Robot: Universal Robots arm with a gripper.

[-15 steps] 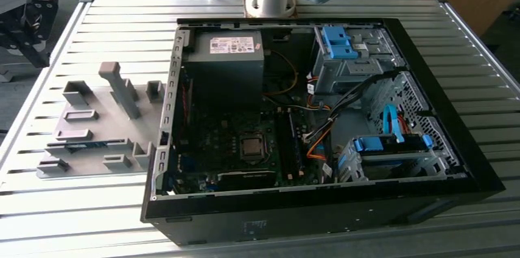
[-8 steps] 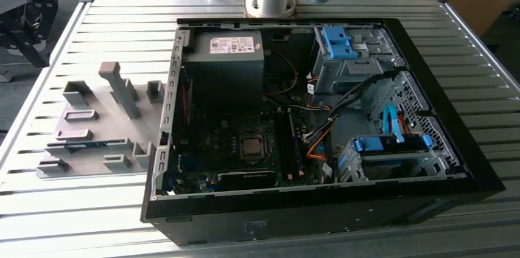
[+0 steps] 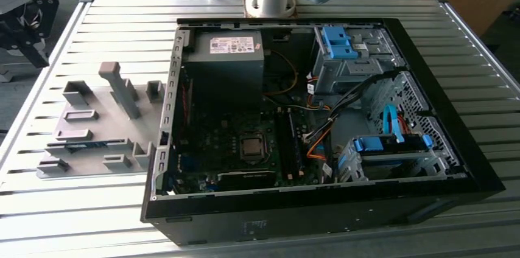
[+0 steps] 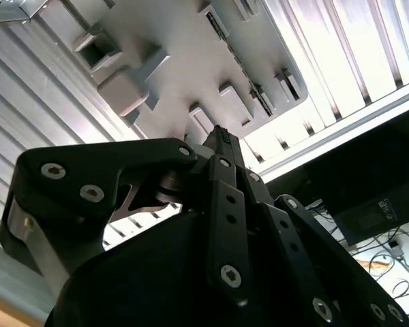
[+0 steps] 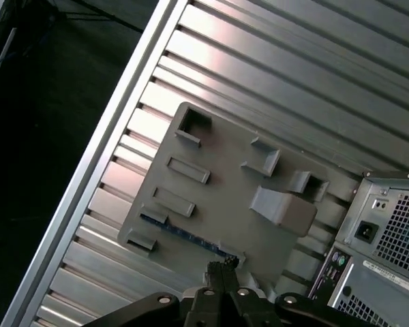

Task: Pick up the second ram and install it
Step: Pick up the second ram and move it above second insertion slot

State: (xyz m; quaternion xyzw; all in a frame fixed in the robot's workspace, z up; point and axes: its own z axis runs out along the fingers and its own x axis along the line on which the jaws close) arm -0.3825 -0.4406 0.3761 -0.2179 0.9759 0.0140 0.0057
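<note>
The second ram (image 5: 184,234) is a thin blue-green stick lying along one edge of the grey holder plate (image 5: 218,197). In the exterior view the second ram (image 3: 85,144) shows as a thin blue line between the blocks of the holder plate (image 3: 97,121), on the exterior view's left. My gripper (image 5: 221,267) hangs well above the holder, close to the ram's end in the first wrist view, its black fingers pressed together with nothing between them. In the second wrist view the gripper (image 4: 221,136) points at the holder plate (image 4: 184,61) from a distance.
An open black computer case (image 3: 284,209) lies on the ribbed metal table (image 3: 106,14), right of the holder. Inside it are the motherboard with long black memory slots (image 3: 288,142), a power supply (image 3: 228,57), cables and blue drive brackets (image 3: 390,145). The case's rear panel (image 5: 388,231) borders the holder.
</note>
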